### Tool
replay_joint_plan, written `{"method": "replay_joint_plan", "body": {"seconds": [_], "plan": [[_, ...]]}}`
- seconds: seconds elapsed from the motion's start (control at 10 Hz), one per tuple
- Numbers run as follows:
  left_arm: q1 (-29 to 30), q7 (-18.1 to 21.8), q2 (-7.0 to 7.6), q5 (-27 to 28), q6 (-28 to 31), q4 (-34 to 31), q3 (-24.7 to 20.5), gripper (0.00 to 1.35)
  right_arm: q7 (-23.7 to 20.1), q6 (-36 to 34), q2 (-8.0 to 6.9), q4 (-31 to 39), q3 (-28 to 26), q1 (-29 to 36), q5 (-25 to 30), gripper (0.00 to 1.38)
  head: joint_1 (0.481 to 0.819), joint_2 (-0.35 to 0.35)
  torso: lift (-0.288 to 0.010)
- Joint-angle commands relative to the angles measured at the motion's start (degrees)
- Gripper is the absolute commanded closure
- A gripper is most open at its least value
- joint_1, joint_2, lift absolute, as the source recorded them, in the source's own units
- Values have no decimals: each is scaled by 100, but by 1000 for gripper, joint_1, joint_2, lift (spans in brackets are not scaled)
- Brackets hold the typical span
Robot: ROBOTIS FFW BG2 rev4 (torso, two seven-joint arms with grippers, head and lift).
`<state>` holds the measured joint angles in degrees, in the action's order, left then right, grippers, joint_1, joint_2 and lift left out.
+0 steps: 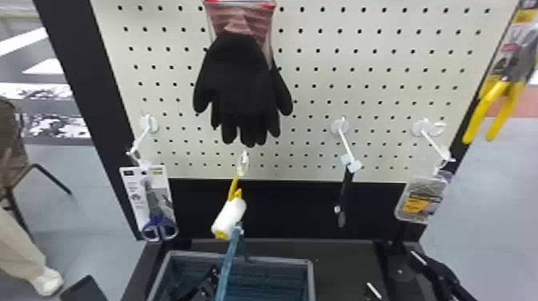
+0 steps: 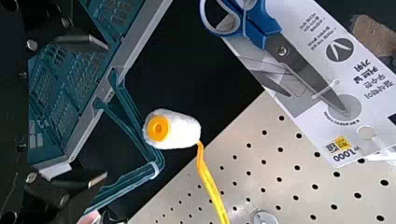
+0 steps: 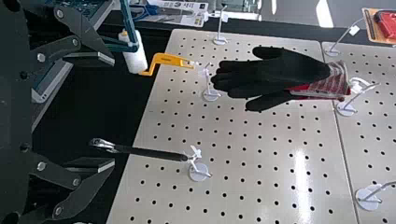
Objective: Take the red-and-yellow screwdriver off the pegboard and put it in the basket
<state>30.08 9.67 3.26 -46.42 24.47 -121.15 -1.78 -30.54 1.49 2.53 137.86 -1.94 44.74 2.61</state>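
The pegboard (image 1: 320,72) stands upright ahead. In the head view the basket (image 1: 280,261) sits below it, its teal handle (image 1: 227,266) raised in front of a paint roller. My left gripper (image 1: 206,284) is low over the basket; in the left wrist view the left gripper (image 2: 99,111) is open, the basket rim (image 2: 140,46) beyond its fingers. At the lower right of the head view is my right gripper (image 1: 396,274). Nothing is held between the spread fingers of the right gripper (image 3: 113,112), which faces the lower part of the pegboard (image 3: 257,140) in the right wrist view.
Hooks on the board hold blue-handled scissors (image 1: 158,224), a yellow-framed white roller (image 1: 230,218), black gloves (image 1: 244,84), a black-handled tool (image 1: 343,196) and a packaged item (image 1: 420,200). Yellow-handled pliers (image 1: 496,100) hang at the right edge.
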Motion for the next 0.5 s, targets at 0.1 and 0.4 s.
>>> {"method": "replay_joint_plan", "body": {"seconds": [0.1,0.4], "plan": [[-3,0,-19,10,5,0,-16,225,4,0,-6,-11,0,-5,-6,496,549,0,-100],[-15,0,-27,10,-3,0,-16,225,4,0,-6,-25,0,-17,-6,496,549,0,-100]]}}
